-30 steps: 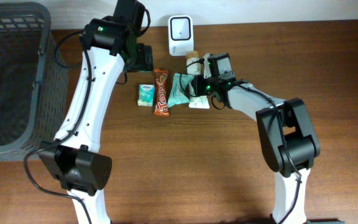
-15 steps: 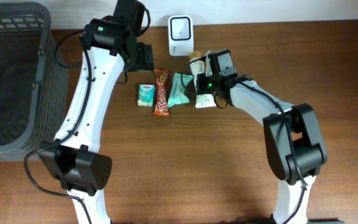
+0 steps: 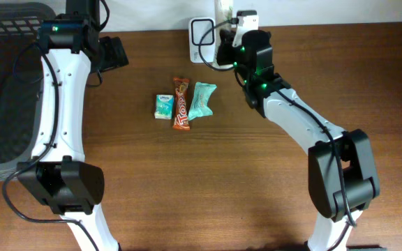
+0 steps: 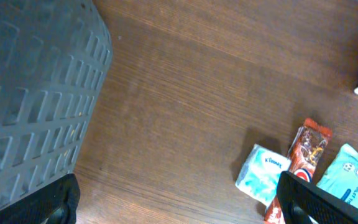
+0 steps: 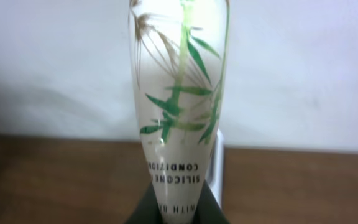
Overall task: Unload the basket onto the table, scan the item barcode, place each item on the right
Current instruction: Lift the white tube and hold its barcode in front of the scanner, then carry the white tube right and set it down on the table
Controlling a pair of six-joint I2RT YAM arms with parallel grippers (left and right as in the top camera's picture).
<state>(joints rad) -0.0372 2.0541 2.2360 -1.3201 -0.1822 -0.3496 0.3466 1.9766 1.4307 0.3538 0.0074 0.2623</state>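
Observation:
My right gripper (image 5: 179, 210) is shut on a white tube (image 5: 179, 93) printed with green bamboo and the word "conditioner", held upright in front of the pale wall. In the overhead view that gripper (image 3: 226, 32) holds the tube (image 3: 224, 10) up beside the white barcode scanner (image 3: 201, 31) at the table's back edge. A sliver of the scanner (image 5: 217, 168) shows just behind the tube. No barcode shows on the tube's visible face. My left gripper (image 3: 110, 52) stands open above bare table near the basket, with nothing between its fingers (image 4: 316, 202).
A dark grey basket (image 3: 9, 90) fills the left end of the table. A small teal tissue pack (image 3: 163, 107), a red chocolate bar (image 3: 181, 103) and a teal packet (image 3: 202, 99) lie side by side in the middle.
My right gripper shut on the tube and carried it off the table up to the scanner. The left arm swung left, away from the scanner toward the basket.

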